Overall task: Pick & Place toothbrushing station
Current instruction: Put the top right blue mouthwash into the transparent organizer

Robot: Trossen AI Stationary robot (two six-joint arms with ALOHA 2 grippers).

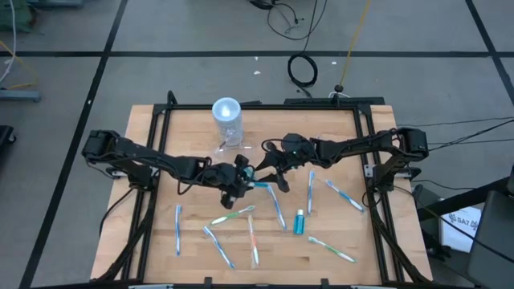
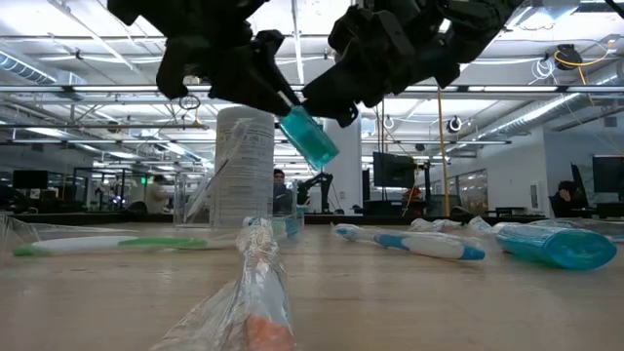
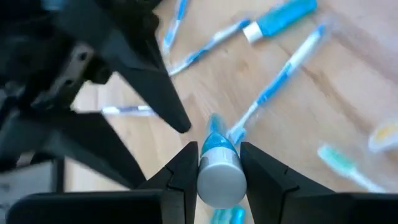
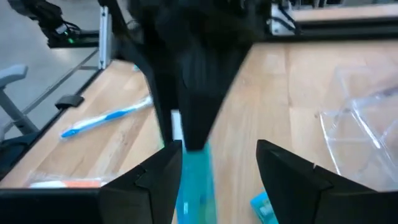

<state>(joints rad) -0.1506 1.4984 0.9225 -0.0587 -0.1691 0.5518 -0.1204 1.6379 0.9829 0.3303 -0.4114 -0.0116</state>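
The toothbrushing station stands at the table's far middle: a tall whitish cylinder with a pale round top, and a low clear tray part beside it. No gripper touches it. Over the table's middle, my left gripper is shut on a small teal tube. My right gripper faces it, open, with its fingers on either side of the tube's free end. Whether one of those fingers still touches the tube, I cannot tell. My left gripper pinches the teal tube at its grey cap end between its two fingers. It comes from the table's left, slanting downward. The tube is lifted clear of the table and tilts down toward the right gripper, flat end lowest.
Several toothbrushes lie scattered over the near half of the table. A second teal tube lies near the right. A wrapped toothbrush lies at the near edge. Black frame rails border the table.
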